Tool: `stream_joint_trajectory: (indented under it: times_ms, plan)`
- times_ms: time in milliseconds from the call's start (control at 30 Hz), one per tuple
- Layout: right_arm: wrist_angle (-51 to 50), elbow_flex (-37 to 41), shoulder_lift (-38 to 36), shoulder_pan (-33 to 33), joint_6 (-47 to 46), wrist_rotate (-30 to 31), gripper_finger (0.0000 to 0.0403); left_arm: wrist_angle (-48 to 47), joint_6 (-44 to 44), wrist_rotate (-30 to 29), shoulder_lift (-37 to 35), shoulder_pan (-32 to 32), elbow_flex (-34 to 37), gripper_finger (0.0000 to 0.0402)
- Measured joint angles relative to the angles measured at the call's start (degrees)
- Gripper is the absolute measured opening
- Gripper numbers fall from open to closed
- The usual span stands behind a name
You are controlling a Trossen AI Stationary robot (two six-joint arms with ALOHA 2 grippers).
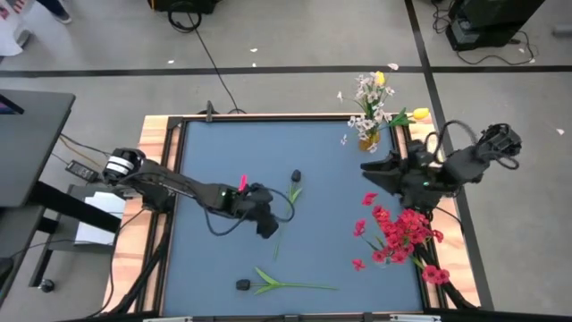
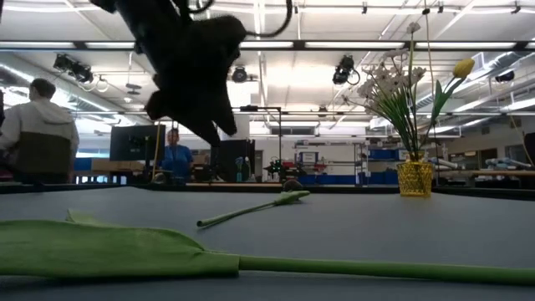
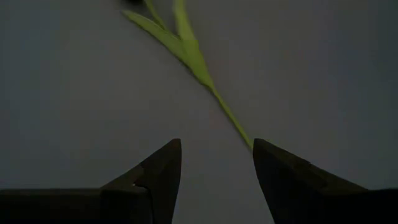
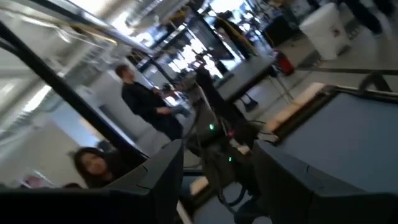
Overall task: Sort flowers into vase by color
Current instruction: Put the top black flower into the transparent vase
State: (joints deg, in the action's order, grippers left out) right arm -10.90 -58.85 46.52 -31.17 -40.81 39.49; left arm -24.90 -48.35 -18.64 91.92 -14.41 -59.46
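Observation:
Two dark-headed buds with long leaves lie flat on the blue table. One (image 1: 294, 186) is at mid-table, its stem (image 3: 227, 112) running toward my left gripper (image 1: 266, 227). That gripper hangs open just above the stem's free end (image 2: 209, 221) and touches nothing. The other bud flower (image 1: 281, 283) lies near the near edge. White sprays and yellow tulips (image 1: 375, 98) stand in a gold vase (image 2: 415, 177) at the far right. Red blossoms (image 1: 398, 234) cluster at the right edge. My right gripper (image 1: 368, 170) waits open above the table's right side, pointing left.
The near flower's broad leaf (image 2: 100, 247) and stem (image 2: 376, 267) lie close along the near edge. A wooden frame (image 1: 161, 134) borders the table. People (image 4: 146, 99) sit and stand in the room beyond. Bare blue surface (image 1: 206, 152) spreads over the far left.

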Motion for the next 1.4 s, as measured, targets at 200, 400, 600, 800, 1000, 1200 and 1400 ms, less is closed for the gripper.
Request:
stream_joint_trajectory:
  times_ms: [200,400,600,800,1000,1200,1400]
  plan:
    - [2.0,0.0,3.2,1.3,-0.4,-0.3,0.0201,5.7,3.0,-0.3,2.3,4.0,0.0,0.0206]
    - [3.2,0.0,4.7,3.0,-2.6,-2.7,0.0201,13.2,4.6,-0.1,6.8,7.2,0.0,0.0206]
    - [2.4,0.0,4.9,3.2,-3.2,-3.6,0.0201,18.4,4.6,0.0,11.8,9.8,-0.1,0.0206]
    - [1.4,0.0,4.8,3.2,-4.6,-5.9,0.0201,19.6,6.7,0.0,15.9,12.2,-1.7,0.0206]
    - [-0.3,0.0,4.6,3.2,-4.7,-7.7,0.0201,22.6,7.6,1.4,19.0,13.5,-2.2,0.0202]
    - [-1.8,0.0,3.8,4.0,-4.7,-7.7,0.0201,22.9,8.5,1.4,20.9,13.6,-2.4,0.0164]
    - [-3.7,0.0,3.7,5.5,-4.7,-7.9,0.0201,21.9,10.2,1.0,22.0,13.5,-2.4,0.0071]
